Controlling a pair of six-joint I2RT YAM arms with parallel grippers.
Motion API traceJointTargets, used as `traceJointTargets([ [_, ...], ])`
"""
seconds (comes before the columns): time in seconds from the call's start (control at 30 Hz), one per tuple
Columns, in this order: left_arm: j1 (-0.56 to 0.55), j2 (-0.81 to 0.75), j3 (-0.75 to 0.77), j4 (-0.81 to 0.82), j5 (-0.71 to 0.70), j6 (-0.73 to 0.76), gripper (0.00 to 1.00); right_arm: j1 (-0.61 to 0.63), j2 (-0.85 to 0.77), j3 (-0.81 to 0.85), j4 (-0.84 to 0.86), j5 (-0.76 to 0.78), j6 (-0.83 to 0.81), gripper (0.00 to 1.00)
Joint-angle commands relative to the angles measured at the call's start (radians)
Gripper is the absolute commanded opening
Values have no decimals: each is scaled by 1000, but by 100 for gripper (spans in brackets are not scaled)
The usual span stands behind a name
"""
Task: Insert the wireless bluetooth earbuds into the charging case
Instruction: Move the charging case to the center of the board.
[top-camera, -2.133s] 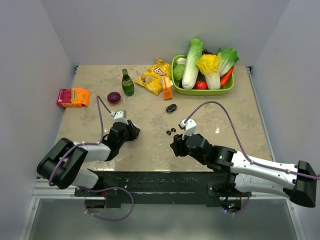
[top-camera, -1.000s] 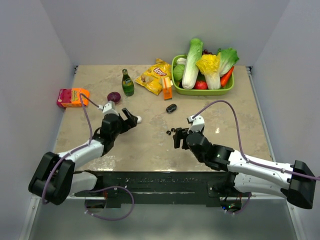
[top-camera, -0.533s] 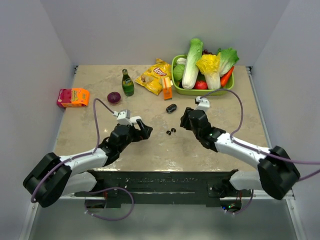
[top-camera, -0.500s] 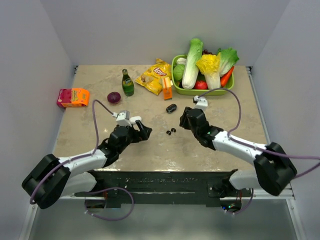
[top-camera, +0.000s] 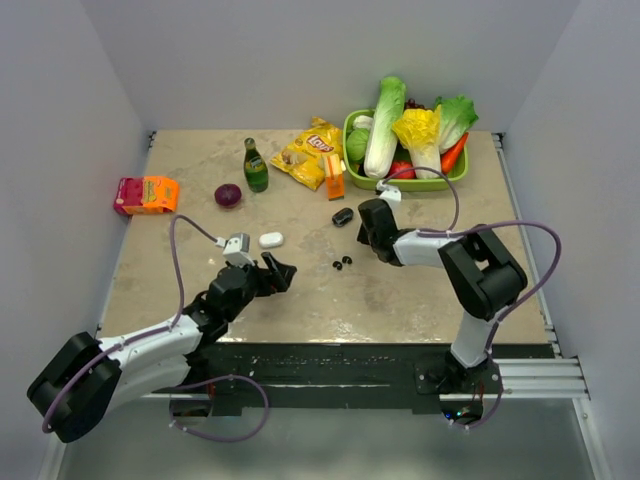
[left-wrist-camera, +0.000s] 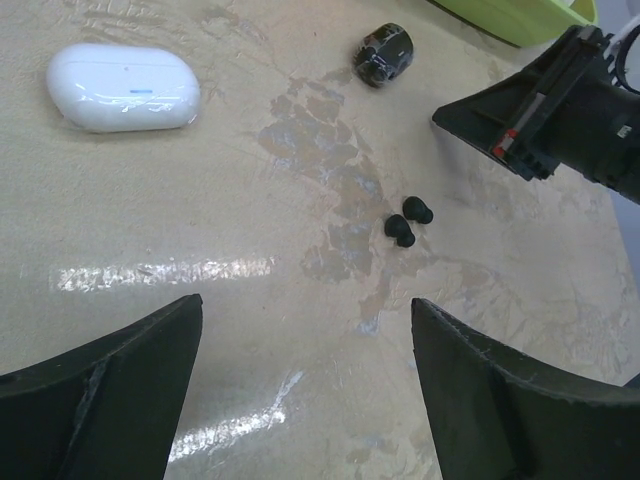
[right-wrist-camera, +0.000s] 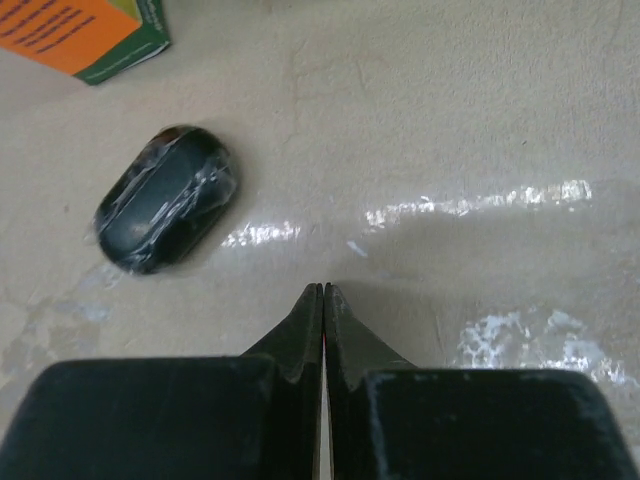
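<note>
Two black earbuds (top-camera: 342, 263) (left-wrist-camera: 408, 221) lie side by side on the table, untouched. A shut white charging case (top-camera: 271, 239) (left-wrist-camera: 123, 87) lies to their left. A dark shiny case (top-camera: 343, 216) (right-wrist-camera: 165, 211) (left-wrist-camera: 385, 53) lies behind them. My left gripper (top-camera: 275, 269) (left-wrist-camera: 305, 303) stands open and empty just in front of the white case, with the earbuds ahead and to its right. My right gripper (top-camera: 364, 212) (right-wrist-camera: 322, 287) is shut on nothing, its tips low over the table just right of the dark case.
A green basket (top-camera: 405, 183) of vegetables stands at the back right. A chip bag (top-camera: 308, 152), a small orange box (top-camera: 333, 181) (right-wrist-camera: 80, 35), a green bottle (top-camera: 255, 165), a dark red round fruit (top-camera: 228, 195) and an orange-pink box (top-camera: 146, 194) lie across the back.
My right gripper has shut and swung back toward the dark case, its arm folding up. My left gripper has drawn back toward the near edge, uncovering the white case.
</note>
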Motion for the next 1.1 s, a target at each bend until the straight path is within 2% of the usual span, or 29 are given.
traceJointTargets([
  [0.0, -5, 3, -12, 22, 6, -3, 88, -13, 74, 103, 52, 16, 16, 0],
  [0.4, -3, 27, -32, 49, 22, -4, 88, -29, 191, 253, 3, 56, -50, 0],
  [0.7, -3, 64, -41, 92, 38, -12, 87, -26, 153, 143, 52, -45, -38, 0],
  [1.07, -5, 79, -63, 129, 52, -29, 85, 3, 182, 154, 83, -98, -59, 0],
])
